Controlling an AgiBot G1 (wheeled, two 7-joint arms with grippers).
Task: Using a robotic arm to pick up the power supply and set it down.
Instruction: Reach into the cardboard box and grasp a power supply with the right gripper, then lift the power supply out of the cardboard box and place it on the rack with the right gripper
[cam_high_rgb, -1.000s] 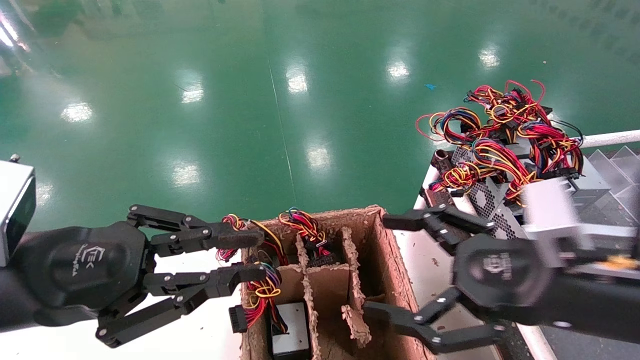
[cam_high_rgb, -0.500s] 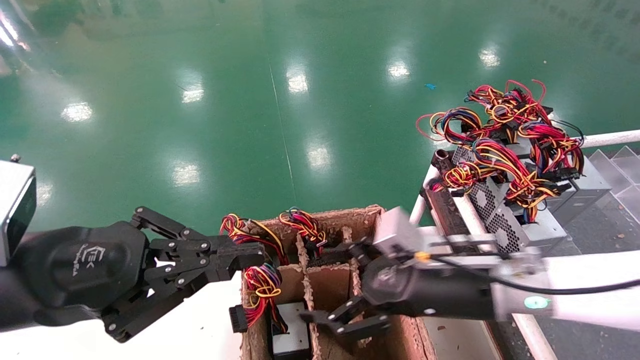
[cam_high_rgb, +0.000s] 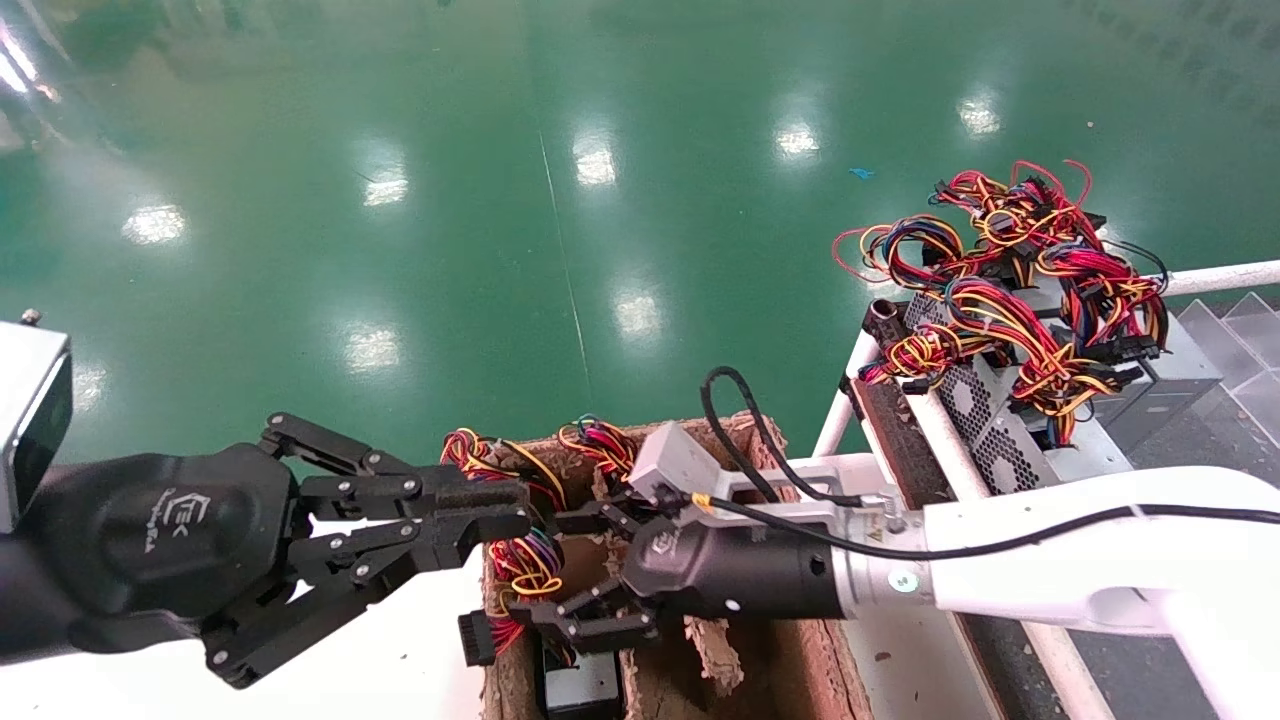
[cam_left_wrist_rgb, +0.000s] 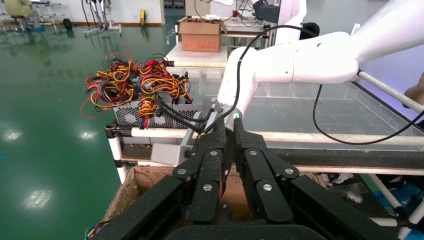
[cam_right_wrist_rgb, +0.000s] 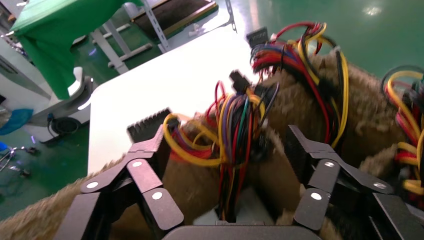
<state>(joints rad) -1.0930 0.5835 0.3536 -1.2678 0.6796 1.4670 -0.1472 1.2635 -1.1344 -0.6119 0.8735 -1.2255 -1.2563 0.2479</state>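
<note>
The right gripper (cam_high_rgb: 575, 575) has swung in from three o'clock, fingers spread over the boxed power supply (cam_high_rgb: 580, 685), ready to grab; left gripper (cam_high_rgb: 490, 515) pressed together.

The floor (cam_high_rgb: 500, 200) is glossy green and many round spots of ceiling light shine on it, with one thin pale line going across it. A white table top (cam_right_wrist_rgb: 165, 95) stands above this floor, and near it there is a frame covered with green cloth (cam_right_wrist_rgb: 55, 35) and a metal rack (cam_right_wrist_rgb: 145, 35) with a dark shelf. Farther away in the room a brown cardboard box (cam_left_wrist_rgb: 201, 34) stands on a white bench, a white wall (cam_left_wrist_rgb: 125, 7) closes the back, and white pipe rails (cam_left_wrist_rgb: 310, 136) go along a clear tray.
</note>
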